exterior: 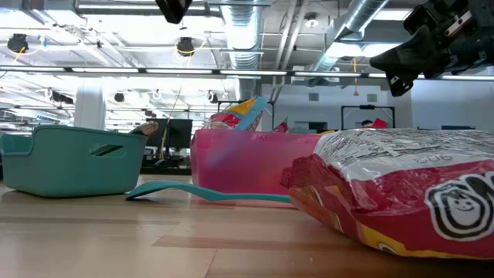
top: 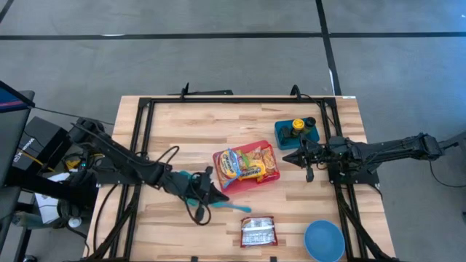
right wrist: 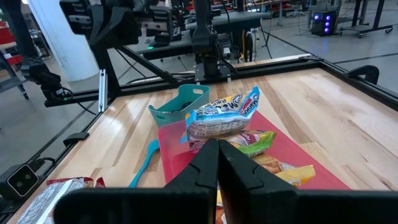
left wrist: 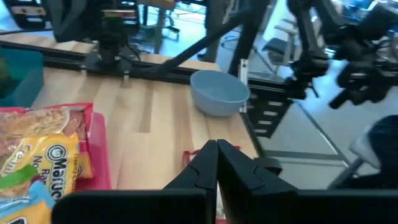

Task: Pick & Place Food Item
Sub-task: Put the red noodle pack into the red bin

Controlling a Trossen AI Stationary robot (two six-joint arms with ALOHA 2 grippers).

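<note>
— What lies closest to the low camera?
— A crinkled red snack packet [exterior: 401, 193], flat on the wooden table [top: 182, 138].
— And the arms?
— The left gripper [top: 218, 198], fingers together and holding nothing, hovers beside the teal spatula [top: 234, 207]. The right gripper [top: 289, 159], also closed and empty, points at the pink tray [top: 255, 180].
— The food?
— Bright noodle packs [top: 244, 164] piled in that tray, mid-table.

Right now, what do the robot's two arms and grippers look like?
Both arms are dark, slim and jointed. The left gripper and right gripper each taper to two black wedge-shaped fingers. A black cable loops beside the left arm, which has a teal basket beneath its wrist.
</note>
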